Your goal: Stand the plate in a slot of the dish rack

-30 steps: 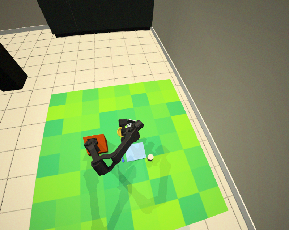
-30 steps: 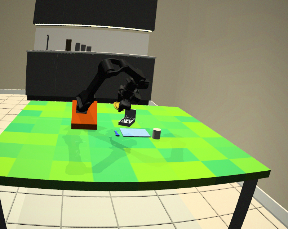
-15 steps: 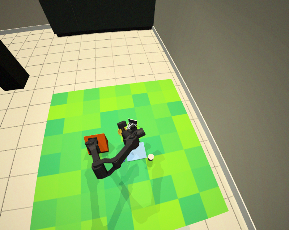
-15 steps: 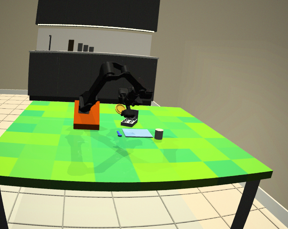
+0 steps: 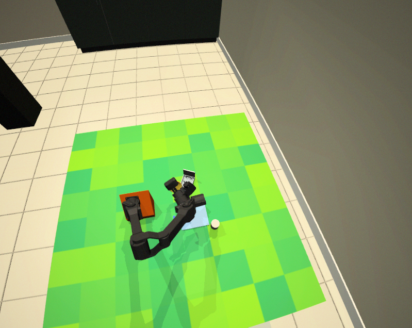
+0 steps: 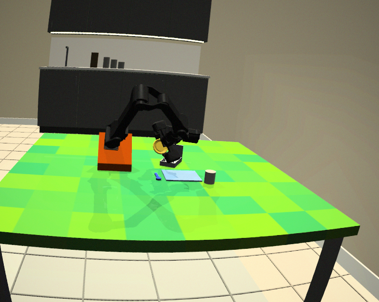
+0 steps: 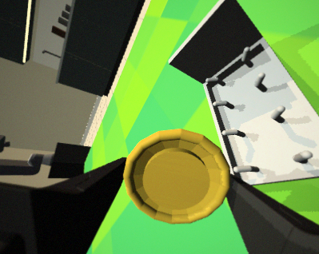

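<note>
Standing left: orange block (image 6: pixel 115 152) under the arm's base. Centre: gripper (image 7: pixel 177 188), fingers spread wide, clamped on yellow plate (image 7: pixel 177 176), held on edge above the table. Right, just beside: dish rack (image 7: pixel 269 120), then grey cup (image 6: pixel 209 176).
</note>
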